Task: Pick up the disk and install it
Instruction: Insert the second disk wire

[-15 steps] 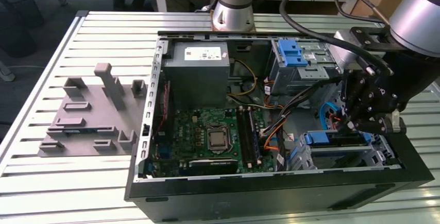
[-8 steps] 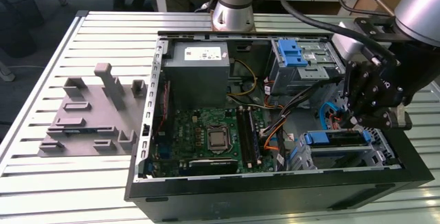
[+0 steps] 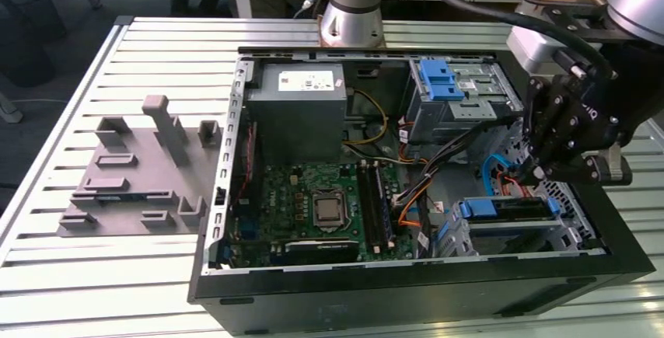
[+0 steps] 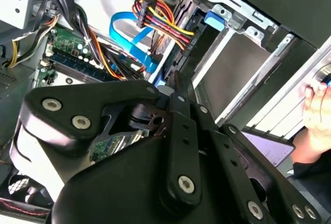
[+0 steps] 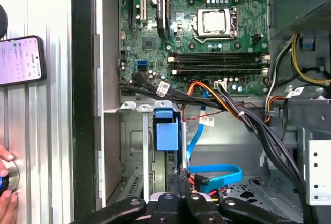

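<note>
Hovering beside the case's right edge, the pincer (image 3: pixel 534 173) (closed, empty) above the seated disk (image 3: pixel 506 209).

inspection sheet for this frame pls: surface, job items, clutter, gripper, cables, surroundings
Surface: slatted metal table carrying an open computer case.
Job's things: disk in its blue bracket, sitting in the lower bay of the case.
Clutter: grey fixture plate on the table; phone beside the case.
Gripper: gripper inside the case above the disk; closed.
Cables: blue data cable and coloured power wires loose near the bay.
Surroundings: a person's hand at a knob.
</note>
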### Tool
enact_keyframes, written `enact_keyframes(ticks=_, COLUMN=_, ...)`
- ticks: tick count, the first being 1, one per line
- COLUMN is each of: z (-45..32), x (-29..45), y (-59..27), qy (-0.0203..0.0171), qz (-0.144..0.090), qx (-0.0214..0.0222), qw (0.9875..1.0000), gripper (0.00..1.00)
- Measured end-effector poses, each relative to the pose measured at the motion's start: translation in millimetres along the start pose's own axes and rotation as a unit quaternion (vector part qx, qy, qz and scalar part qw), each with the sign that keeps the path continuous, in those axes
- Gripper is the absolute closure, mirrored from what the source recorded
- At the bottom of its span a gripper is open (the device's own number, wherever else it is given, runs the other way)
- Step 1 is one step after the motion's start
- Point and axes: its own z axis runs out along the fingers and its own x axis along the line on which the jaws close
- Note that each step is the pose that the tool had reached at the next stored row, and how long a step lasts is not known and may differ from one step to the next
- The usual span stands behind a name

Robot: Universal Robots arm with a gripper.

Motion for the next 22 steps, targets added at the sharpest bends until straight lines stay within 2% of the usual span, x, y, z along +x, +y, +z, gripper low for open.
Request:
enact_keyframes(ticks=14, z=-2.7, x=-19.8, y=1.2, qy=0.0007, qz=-0.002, qx=0.0000, qw=1.0000, gripper=0.89)
enact_keyframes(ticks=17, z=-2.7, x=-22.7, y=1.4, qy=0.0045, qz=-0.002, qx=0.0001, qw=1.0000, gripper=0.89)
enact_keyframes(ticks=18, z=-2.6, x=-22.7, y=1.7, qy=0.0073, qz=-0.002, qx=0.0003, qw=1.0000, gripper=0.83)
enact_keyframes(ticks=21, z=-1.5, x=-23.4, y=1.9, qy=0.0144, qz=-0.002, qx=0.0005, qw=0.9999, gripper=0.82)
enact_keyframes(ticks=22, z=-0.5, x=-23.9, y=2.0, qy=0.0162, qz=-0.002, qx=0.0006, qw=0.9999, gripper=0.75)
